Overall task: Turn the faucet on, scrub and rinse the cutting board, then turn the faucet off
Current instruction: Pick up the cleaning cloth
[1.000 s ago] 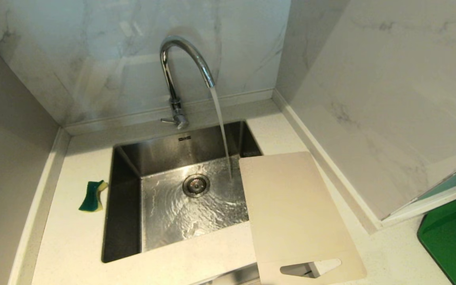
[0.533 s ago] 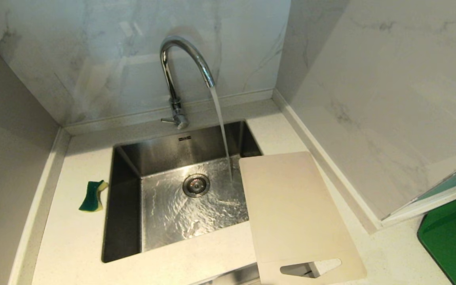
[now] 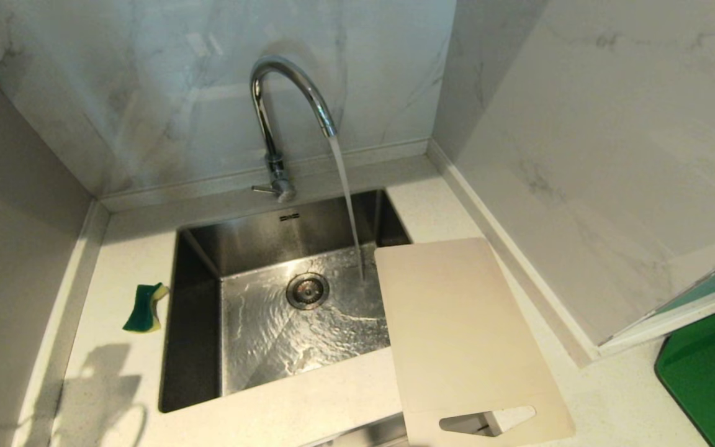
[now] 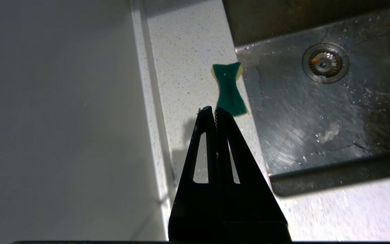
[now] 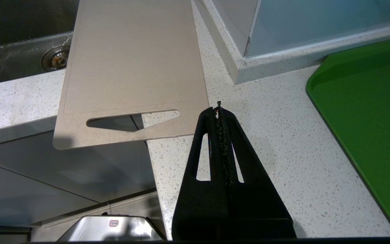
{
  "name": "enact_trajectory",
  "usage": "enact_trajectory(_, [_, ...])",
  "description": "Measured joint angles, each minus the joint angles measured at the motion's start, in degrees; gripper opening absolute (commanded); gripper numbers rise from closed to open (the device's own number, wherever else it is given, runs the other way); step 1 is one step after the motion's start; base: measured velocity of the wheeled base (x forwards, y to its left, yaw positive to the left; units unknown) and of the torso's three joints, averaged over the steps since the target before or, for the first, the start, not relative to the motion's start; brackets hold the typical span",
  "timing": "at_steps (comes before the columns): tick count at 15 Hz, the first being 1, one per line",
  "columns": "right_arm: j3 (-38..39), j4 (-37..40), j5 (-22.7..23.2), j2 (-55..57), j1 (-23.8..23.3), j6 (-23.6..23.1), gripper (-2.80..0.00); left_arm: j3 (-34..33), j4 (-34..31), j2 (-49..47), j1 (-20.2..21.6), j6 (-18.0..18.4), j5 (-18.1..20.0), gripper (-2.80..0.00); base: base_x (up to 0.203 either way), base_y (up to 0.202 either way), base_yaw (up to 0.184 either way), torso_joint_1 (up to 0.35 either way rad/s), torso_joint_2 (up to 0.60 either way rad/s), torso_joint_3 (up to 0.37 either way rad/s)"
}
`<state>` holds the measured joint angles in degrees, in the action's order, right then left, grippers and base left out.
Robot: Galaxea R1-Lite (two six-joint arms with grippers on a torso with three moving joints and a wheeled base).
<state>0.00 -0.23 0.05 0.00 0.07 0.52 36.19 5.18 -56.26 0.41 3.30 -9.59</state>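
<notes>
The cutting board (image 3: 466,338) lies flat on the white counter (image 3: 308,416) at the sink's (image 3: 196,347) right front corner, its slotted handle end hanging over the counter's near edge and its far end reaching over the basin. The right gripper (image 5: 219,110) hovers over the counter just beside the board's handle corner, jaws pressed together and empty; a dark green board (image 5: 371,112) lies further to the right. The left gripper (image 4: 211,110) hangs above the counter left of the sink, jaws likewise closed on nothing, its tips near a green and yellow sponge (image 4: 229,88) at the basin's edge. Farthest back, the faucet (image 3: 283,118) runs, its stream (image 3: 348,205) falling into the sink just left of the board.
</notes>
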Motion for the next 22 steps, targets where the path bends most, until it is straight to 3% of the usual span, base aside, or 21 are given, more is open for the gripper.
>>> enact_trajectory(5, [0.0, 0.0, 0.0, 0.0, 0.0, 0.0, -2.80, 7.8, 8.6, -23.5, 0.7, -1.2, -0.2, -2.80, 0.000, 0.000, 0.000, 0.000, 0.00, 0.000])
enact_trajectory(6, [0.0, 0.0, 0.0, 0.0, 0.0, 0.0, -2.80, 9.5, 9.5, -27.9, 1.1, -1.7, -0.1, 0.00, 0.000, 0.000, 0.000, 0.000, 0.00, 0.000])
enact_trajectory(8, [0.0, 0.0, 0.0, 0.0, 0.0, 0.0, -2.80, 12.5, 10.2, -35.3, 2.3, -2.8, 0.9, 0.00, 0.000, 0.000, 0.000, 0.000, 0.00, 0.000])
enact_trajectory(12, [0.0, 0.0, 0.0, 0.0, 0.0, 0.0, -2.80, 17.9, 10.1, -46.3, 5.2, -6.5, 7.7, 0.00, 0.000, 0.000, 0.000, 0.000, 0.00, 0.000])
enact_trajectory(14, [0.0, 0.0, 0.0, 0.0, 0.0, 0.0, -2.80, 19.7, 10.0, -50.1, 5.8, -7.1, 8.5, 0.00, 0.000, 0.000, 0.000, 0.000, 0.00, 0.000])
enact_trajectory(22, [0.0, 0.0, 0.0, 0.0, 0.0, 0.0, -2.80, 26.0, 9.0, -55.0, 5.6, -10.6, 12.1, 0.00, 0.000, 0.000, 0.000, 0.000, 0.00, 0.000])
